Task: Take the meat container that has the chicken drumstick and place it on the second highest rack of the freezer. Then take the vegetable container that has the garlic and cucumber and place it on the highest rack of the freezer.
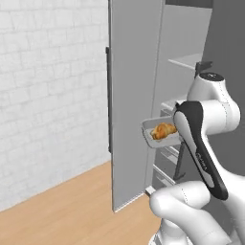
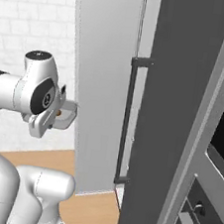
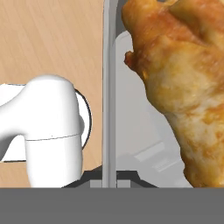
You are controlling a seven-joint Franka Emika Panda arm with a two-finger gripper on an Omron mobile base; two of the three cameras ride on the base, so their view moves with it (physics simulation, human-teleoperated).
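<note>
Left base view shows the first step in hand: the shallow light-grey meat container with the lumpy golden-brown chicken drumstick hangs in the air before the tall dark-grey freezer, beside its open grey door. Hand view has the fingers clamped narrow on the container's thin rim. Next, I judge, it must travel inward and level onto the second highest rack.

Drumstick golden-orange w/ brown mottling; tray lt grey; freezer dk grey, door grey; floor tan wood; wall white brick.
</note>
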